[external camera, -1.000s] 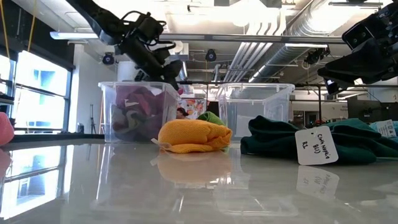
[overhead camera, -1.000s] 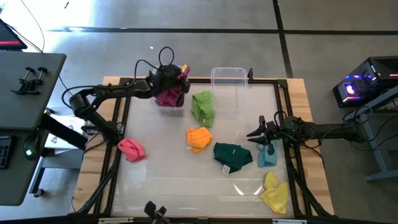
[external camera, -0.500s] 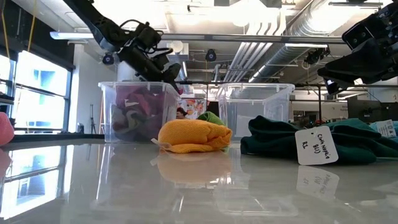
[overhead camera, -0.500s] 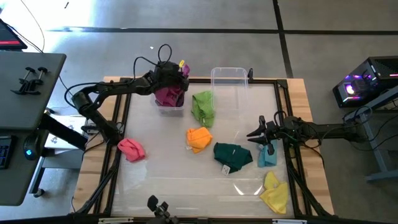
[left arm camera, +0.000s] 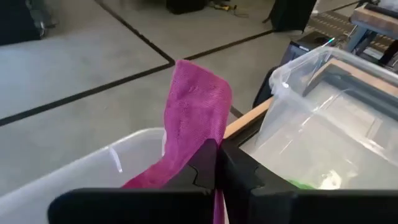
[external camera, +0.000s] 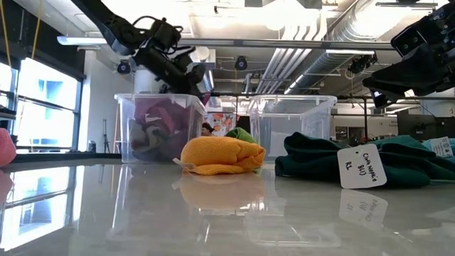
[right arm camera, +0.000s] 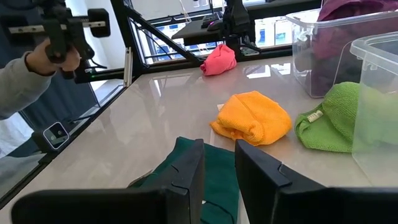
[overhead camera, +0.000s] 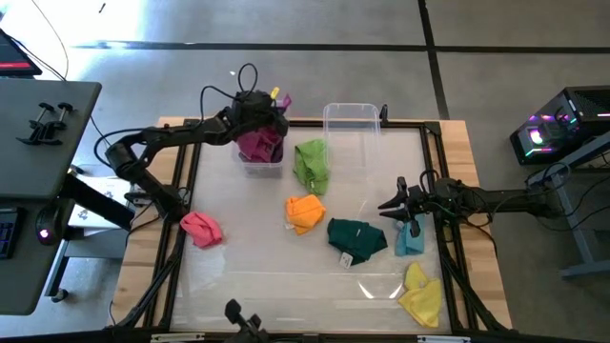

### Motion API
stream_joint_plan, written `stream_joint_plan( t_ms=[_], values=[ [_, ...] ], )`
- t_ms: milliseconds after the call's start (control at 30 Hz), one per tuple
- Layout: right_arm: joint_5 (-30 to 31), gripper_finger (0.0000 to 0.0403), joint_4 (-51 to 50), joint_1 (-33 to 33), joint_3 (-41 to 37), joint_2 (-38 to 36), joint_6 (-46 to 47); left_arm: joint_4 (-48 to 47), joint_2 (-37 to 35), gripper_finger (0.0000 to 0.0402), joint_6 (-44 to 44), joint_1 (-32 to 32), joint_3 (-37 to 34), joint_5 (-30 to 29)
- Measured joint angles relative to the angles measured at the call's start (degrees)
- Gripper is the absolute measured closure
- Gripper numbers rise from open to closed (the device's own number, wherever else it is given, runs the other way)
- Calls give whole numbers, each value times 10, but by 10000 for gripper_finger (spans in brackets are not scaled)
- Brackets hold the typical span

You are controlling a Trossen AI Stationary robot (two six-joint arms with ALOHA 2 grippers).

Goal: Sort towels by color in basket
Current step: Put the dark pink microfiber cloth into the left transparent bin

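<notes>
**Left arm pinches a magenta towel above the first bin**

On the table's left side lies a pink towel (overhead camera: 201, 228), well apart from the rest. Behind it, the left gripper (overhead camera: 270, 111) hangs over the far rim of a clear bin (overhead camera: 259, 164) that already holds dark and magenta cloth; its fingers are closed tight on a magenta towel (left arm camera: 194, 121), which stands up between them in the left wrist view. A second clear bin (overhead camera: 351, 119) stands just beside the first, with a light green towel (overhead camera: 312, 163) against its near left corner. Toward the middle sit an orange towel (overhead camera: 304, 211) and a dark green towel (overhead camera: 356, 237) with a paper tag. On the right, the right gripper (overhead camera: 394, 205) waits low over the table, fingers narrowly parted and empty, beside a light blue towel (overhead camera: 410, 236); a yellow towel (overhead camera: 420, 292) lies at the near right corner. To finish this step well, the left arm would likely need to carry the cloth fully inside the bin's walls before letting go, so no fold drapes over the rim.
</notes>
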Motion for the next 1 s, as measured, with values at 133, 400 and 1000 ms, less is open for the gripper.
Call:
stream_joint_plan(
  t_ms=[133,400,1000],
  values=[
    [0,321,0,0,0,0,0,-6,-32,400,18,-11,0,1],
    [0,321,0,0,0,0,0,-155,-109,401,51,-67,0,-83],
    [-2,321,0,0,0,0,0,-219,-93,330,-13,-21,-51,-39]
  ],
)
